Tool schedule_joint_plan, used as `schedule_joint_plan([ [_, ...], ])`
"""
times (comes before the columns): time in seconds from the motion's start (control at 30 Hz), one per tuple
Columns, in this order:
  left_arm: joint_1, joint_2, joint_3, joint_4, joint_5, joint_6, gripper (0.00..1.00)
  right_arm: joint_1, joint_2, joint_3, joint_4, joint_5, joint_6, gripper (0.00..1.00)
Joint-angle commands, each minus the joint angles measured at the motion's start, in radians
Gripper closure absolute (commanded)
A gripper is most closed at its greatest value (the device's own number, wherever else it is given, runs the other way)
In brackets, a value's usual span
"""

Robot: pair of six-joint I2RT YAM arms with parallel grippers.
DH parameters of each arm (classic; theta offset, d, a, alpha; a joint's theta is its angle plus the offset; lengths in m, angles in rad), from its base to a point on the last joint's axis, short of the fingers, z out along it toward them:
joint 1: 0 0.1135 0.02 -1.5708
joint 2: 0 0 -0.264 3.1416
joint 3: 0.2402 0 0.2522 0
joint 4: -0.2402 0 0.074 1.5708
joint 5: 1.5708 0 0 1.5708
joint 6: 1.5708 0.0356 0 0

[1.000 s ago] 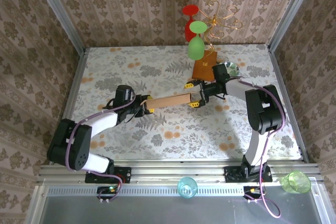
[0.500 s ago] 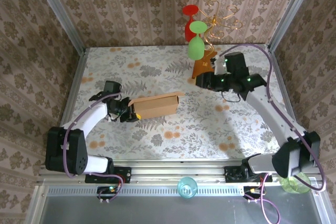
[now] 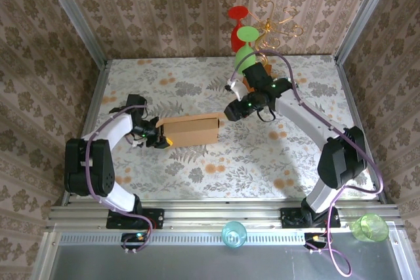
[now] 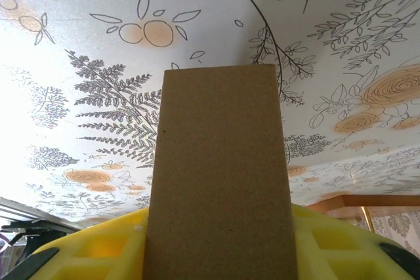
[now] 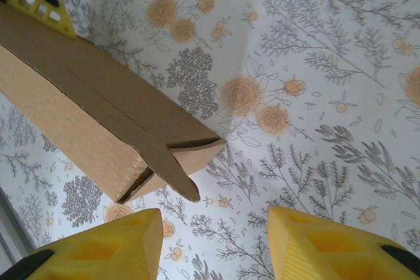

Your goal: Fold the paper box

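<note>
**Operator:** Where is the paper box, and what holds it?

**Technician:** The paper box (image 3: 191, 130) lies lengthwise near the middle of the table (image 3: 275, 162), between the two arms. The left gripper (image 3: 159, 140) is pinching the box's left end. In the left wrist view the cardboard sits squarely between the yellow pads (image 4: 98, 250). I cannot tell whether the underside rests on the table or hangs just above it.

**Operator:** And the right gripper?

**Technician:** The right gripper (image 3: 230, 111) hovers just beside the box's right end with its fingers spread and nothing between them. It is not touching the cardboard.

**Operator:** Which step is in hand?

**Technician:** In my judgement, closing the right end. The long walls are already up and the body reads as a shallow rectangle. In the right wrist view, however, the end flap (image 5: 176, 170) stands loose, with an open slot beneath it.

**Operator:** What does the next move call for?

**Technician:** Probably this:
1. Keep the left grip firm so that the box cannot swing.
2. Bring the right fingers onto the loose flap.
3. Press the flap inward, along the box's length, until it seats in the slot.

Push gently, because corrugated board buckles if it is forced off its crease.
</note>
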Motion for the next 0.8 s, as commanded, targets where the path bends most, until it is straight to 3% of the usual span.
schedule_joint_plan([
  [0.0, 0.011, 0.023, 0.009, -0.097, -0.073, 0.033, 0.86, 0.019, 0.031, 0.062, -0.082, -0.006, -0.049, 0.53],
  [0.77, 0.014, 0.054, 0.021, -0.087, -0.069, 0.017, 0.89, 0.080, 0.124, 0.163, -0.121, 0.034, -0.035, 0.88],
])
